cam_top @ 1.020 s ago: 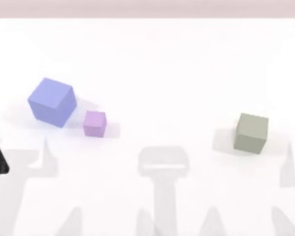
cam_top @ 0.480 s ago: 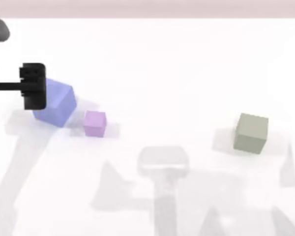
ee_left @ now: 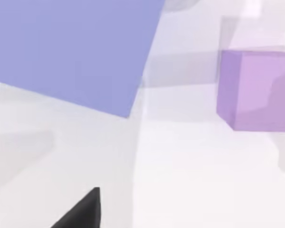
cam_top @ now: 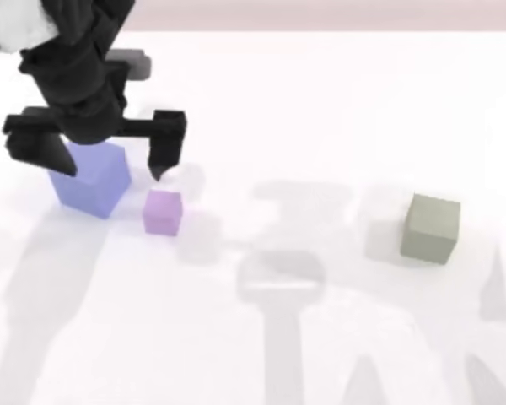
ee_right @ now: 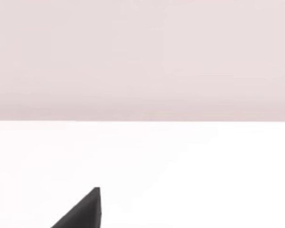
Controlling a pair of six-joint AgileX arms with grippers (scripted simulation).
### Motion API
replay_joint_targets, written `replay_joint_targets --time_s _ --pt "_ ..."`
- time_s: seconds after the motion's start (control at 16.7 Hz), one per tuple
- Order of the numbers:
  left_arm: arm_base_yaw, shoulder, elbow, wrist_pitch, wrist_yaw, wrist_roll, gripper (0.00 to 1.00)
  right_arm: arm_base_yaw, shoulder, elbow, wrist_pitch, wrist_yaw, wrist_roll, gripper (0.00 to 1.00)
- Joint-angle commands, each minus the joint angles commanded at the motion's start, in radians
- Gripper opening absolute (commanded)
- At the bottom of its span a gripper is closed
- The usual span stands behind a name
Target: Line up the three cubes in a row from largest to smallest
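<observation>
Left gripper [cam_top: 97,152] hung wide open over the blue cube [cam_top: 91,179] at the table's left, lilac cube [cam_top: 162,211] just beside it. Olive cube [cam_top: 431,228] sat well apart on the right. Couldn't tell the right gripper's finger state.

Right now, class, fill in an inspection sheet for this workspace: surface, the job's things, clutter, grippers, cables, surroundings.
Surface: white table, bare except for shadows.
Job's things: blue cube at the left; purple cube close beside it, a gap between them; olive cube far off at the right. Not in a row by size.
Clutter: nothing seen.
Grippers: left gripper above the blue cube, fingers open, straddling it, one finger just above the purple cube. Right gripper: out of the top view; its wrist view shows bare table, the pinkish wall and a dark finger tip.
Cables: nothing seen.
Surroundings: pale pinkish wall behind the table.
</observation>
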Motion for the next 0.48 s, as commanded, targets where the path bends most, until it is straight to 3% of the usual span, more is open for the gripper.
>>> replay_joint_targets --time_s 0.24,0.48 --pt "-0.04 0.202 0.203 -0.112 0.0 -0.027 1.0 0.0 0.0 0.0 0.0 0.0 0.0 1.0" --pt "-0.052 0.268 0.267 -0.143 -0.001 -0.035 1.0 0.0 0.0 0.0 0.0 0.0 0.0 1.0"
